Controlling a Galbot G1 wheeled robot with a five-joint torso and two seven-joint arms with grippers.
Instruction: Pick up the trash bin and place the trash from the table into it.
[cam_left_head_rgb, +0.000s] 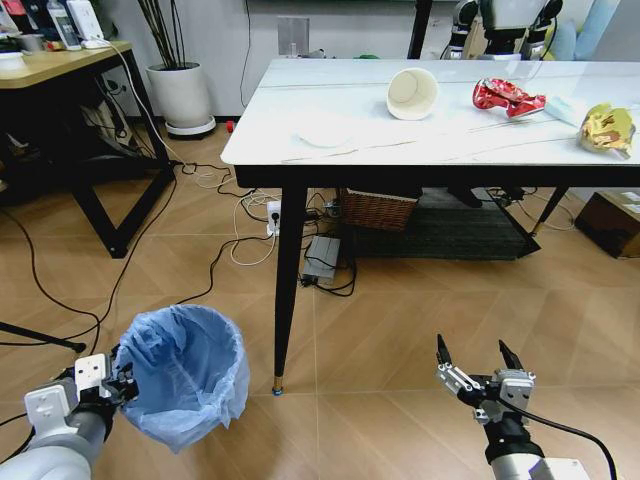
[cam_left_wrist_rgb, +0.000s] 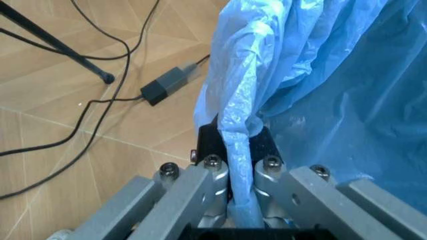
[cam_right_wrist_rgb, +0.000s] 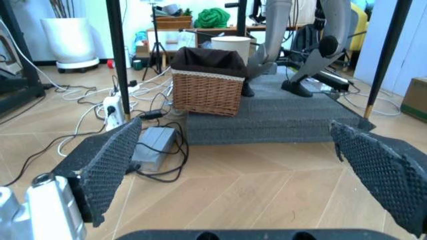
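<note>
- Crinkly light-blue plastic lines the trash bin (cam_left_head_rgb: 187, 372), which sits low at the near left over the wooden floor, just left of the counter's near black leg (cam_left_head_rgb: 288, 290).
- The left end effector (cam_left_head_rgb: 118, 388) is clenched on the bin's rim at its left side; in the left wrist view its fingers (cam_left_wrist_rgb: 212, 181) pinch a fold of the blue bag (cam_left_wrist_rgb: 237, 145) between them.
- The right end effector (cam_left_head_rgb: 478, 362) hangs released at the near right above the floor, its two fingers spread wide apart, holding nothing.
- On the white marble-look counter (cam_left_head_rgb: 400, 150), farther off, the trash lies spread: a white disc (cam_left_head_rgb: 323, 132) near the left, a paper cup (cam_left_head_rgb: 412, 94) on its side, a crumpled red wrapper (cam_left_head_rgb: 507, 97), and a crumpled yellow wrapper (cam_left_head_rgb: 607, 128) at the far right.
- Under the counter stands a wicker basket (cam_right_wrist_rgb: 208, 81) on a dark mat (cam_right_wrist_rgb: 280, 117).
</note>
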